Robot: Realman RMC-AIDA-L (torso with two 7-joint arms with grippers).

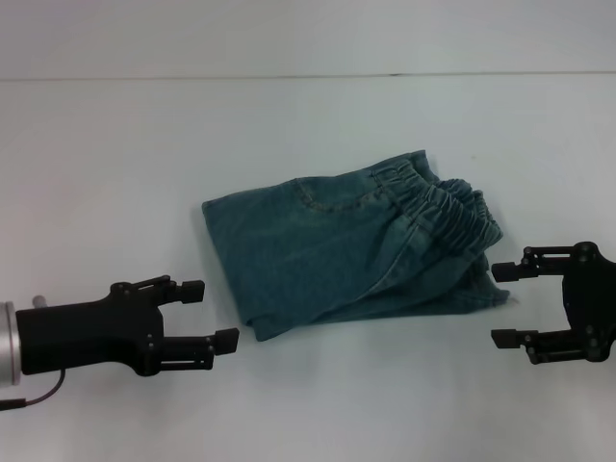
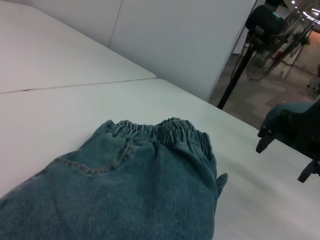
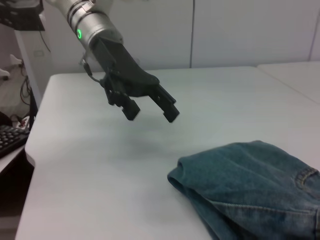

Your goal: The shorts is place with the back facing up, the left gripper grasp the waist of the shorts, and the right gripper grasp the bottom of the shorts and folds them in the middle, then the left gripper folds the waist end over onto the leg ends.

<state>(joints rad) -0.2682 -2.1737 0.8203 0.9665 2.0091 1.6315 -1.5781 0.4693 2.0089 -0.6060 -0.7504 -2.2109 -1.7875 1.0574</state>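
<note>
The blue denim shorts (image 1: 346,250) lie folded in a compact bundle on the white table (image 1: 115,173). Their elastic waist (image 1: 445,200) is on the right, lying over the leg ends. A back pocket seam shows on top (image 2: 95,167). My left gripper (image 1: 212,315) hovers open near the bundle's lower left corner, holding nothing. It appears above the table in the right wrist view as well (image 3: 151,115). My right gripper (image 1: 500,305) stands open just right of the waist end, empty and apart from the cloth. The left wrist view shows it too (image 2: 281,162).
The table's far seam (image 1: 308,77) runs across the back. Beyond the table's edge stand a dark stand with a fan (image 2: 250,45) and a keyboard (image 3: 10,137) on a side desk.
</note>
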